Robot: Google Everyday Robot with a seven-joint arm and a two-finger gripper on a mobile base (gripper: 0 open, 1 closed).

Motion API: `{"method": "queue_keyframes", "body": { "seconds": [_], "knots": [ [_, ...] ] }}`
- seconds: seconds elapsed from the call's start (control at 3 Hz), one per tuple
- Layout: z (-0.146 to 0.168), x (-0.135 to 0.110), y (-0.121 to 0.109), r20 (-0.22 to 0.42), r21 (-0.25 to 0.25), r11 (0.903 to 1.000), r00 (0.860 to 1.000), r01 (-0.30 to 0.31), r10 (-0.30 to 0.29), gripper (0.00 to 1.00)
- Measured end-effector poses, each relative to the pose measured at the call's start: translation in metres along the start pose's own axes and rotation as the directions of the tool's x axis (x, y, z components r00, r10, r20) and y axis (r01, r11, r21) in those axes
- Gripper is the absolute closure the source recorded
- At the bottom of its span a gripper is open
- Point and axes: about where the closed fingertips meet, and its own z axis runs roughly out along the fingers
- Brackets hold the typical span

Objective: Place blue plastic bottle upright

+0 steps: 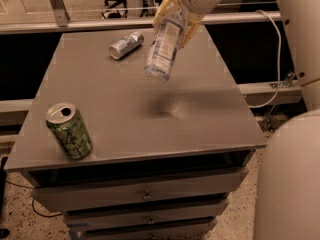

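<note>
The blue plastic bottle (163, 49) is a clear slim bottle with a pale label. It hangs in the air above the middle of the grey cabinet top (200, 109), tilted, its lower end toward the front left. My gripper (175, 14) is shut on the bottle's upper end at the top of the view. The cap is hidden in the fingers. A dark shadow lies on the top below the bottle.
A green patterned drink can (69, 130) stands upright at the front left corner. A small silver can (126, 44) lies on its side at the back. The cabinet has drawers below. A white cable (272, 59) hangs at the right. A rail runs behind.
</note>
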Motion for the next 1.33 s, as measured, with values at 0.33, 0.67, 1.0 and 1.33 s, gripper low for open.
{"method": "queue_keyframes", "body": {
  "seconds": [0.33,0.67,1.0,1.33],
  "knots": [
    [-0.016,0.001,-0.017,0.0,0.06,0.9758,0.978,0.21,-0.21,1.0],
    [-0.02,0.01,-0.025,-0.047,0.076,0.9497,0.953,0.304,-0.301,1.0],
    [-0.02,0.009,-0.039,-0.063,0.13,0.9244,0.933,0.359,-0.353,1.0],
    [-0.036,-0.002,-0.045,-0.112,0.109,0.8695,0.875,0.482,-0.471,1.0]
  ]
}}
